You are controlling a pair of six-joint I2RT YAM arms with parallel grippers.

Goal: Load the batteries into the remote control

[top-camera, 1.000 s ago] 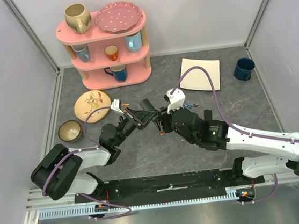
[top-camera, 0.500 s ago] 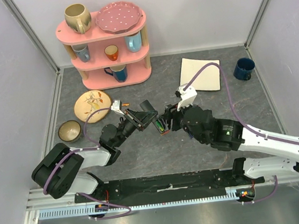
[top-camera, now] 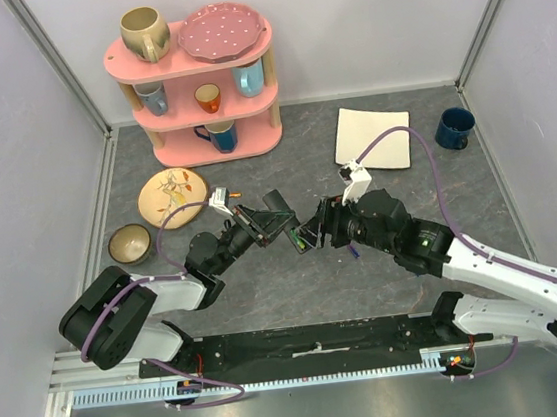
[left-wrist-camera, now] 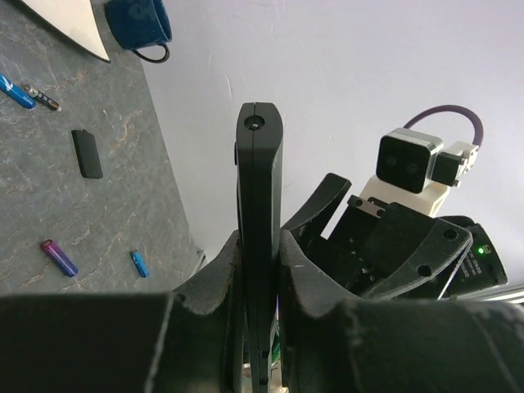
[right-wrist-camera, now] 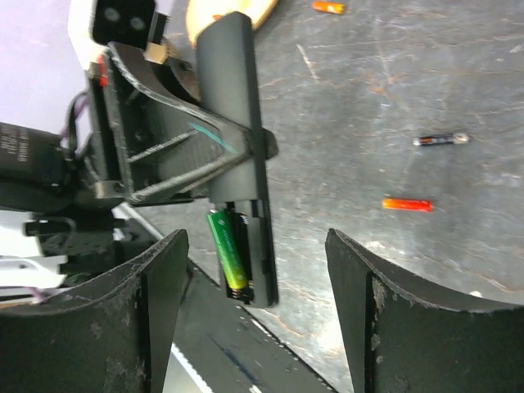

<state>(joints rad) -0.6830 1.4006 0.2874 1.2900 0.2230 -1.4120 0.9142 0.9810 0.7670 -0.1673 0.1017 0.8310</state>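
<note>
My left gripper (top-camera: 268, 220) is shut on the remote control (top-camera: 289, 229), a slim black bar held off the table. In the left wrist view the remote (left-wrist-camera: 260, 188) stands edge-on between the fingers (left-wrist-camera: 315, 270). In the right wrist view the remote (right-wrist-camera: 237, 123) shows its open compartment with a green battery (right-wrist-camera: 228, 250) lying in it, tilted. My right gripper (right-wrist-camera: 258, 311) is open and empty, just short of the remote's end; it also shows in the top view (top-camera: 316, 228). Loose batteries lie on the table: orange (right-wrist-camera: 407, 204), dark (right-wrist-camera: 440, 140), purple (left-wrist-camera: 59, 257), blue (left-wrist-camera: 139, 263).
A small black cover plate (left-wrist-camera: 87, 153) lies flat on the table. A pink shelf (top-camera: 193, 77) with mugs and a plate stands at the back. A wooden plate (top-camera: 170, 193), a small bowl (top-camera: 130, 244), a white napkin (top-camera: 373, 137) and a blue mug (top-camera: 454, 128) sit around.
My right gripper has drawn back to the right, away from the remote, and the green battery stays in the compartment. The left gripper still holds the remote in about the same place.
</note>
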